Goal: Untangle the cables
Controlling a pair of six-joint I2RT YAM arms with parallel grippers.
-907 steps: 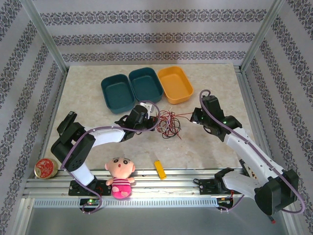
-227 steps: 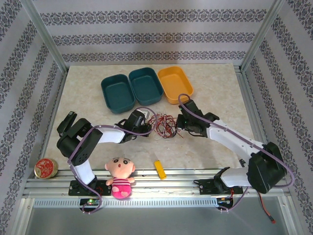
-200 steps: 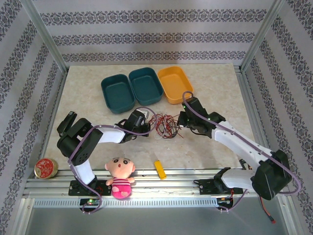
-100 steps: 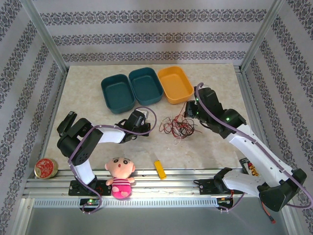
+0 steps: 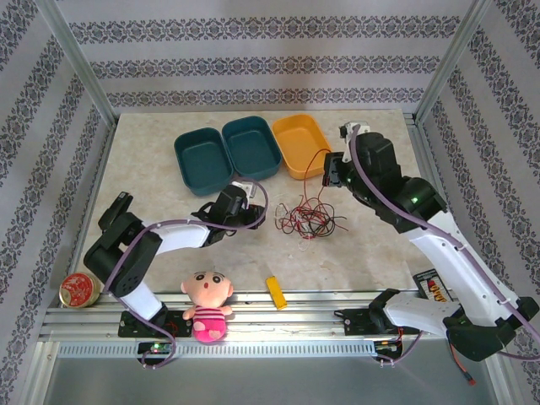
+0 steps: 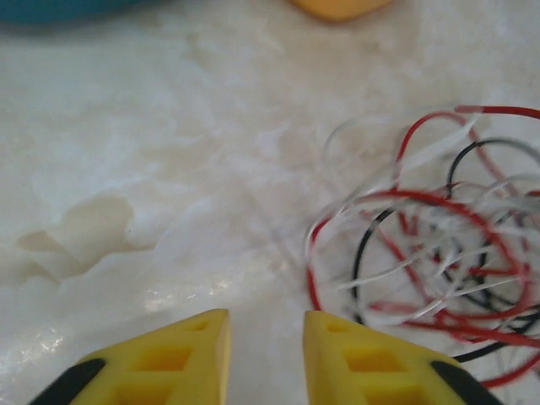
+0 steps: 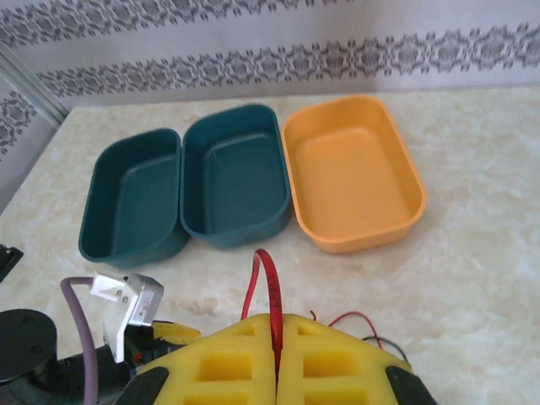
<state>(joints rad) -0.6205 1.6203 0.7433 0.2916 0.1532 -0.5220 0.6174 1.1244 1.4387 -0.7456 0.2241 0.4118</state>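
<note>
I'm seeing a pale marbled table (image 5: 143,139) sitting under even light. Striped floral wallpaper (image 5: 253,51) is closing it in behind aluminium posts (image 5: 74,59).

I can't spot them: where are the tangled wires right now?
From above, the cables lie in the middle of the table, on the near side of the orange tub; one red strand rises to the right fingers.

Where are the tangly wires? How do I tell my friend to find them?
Look at the middle of the marble table, just in front of the orange tub. The cables lie there in a loose heap: thin red, black and white loops, far skinnier than the robot's thick purple cords.
</note>
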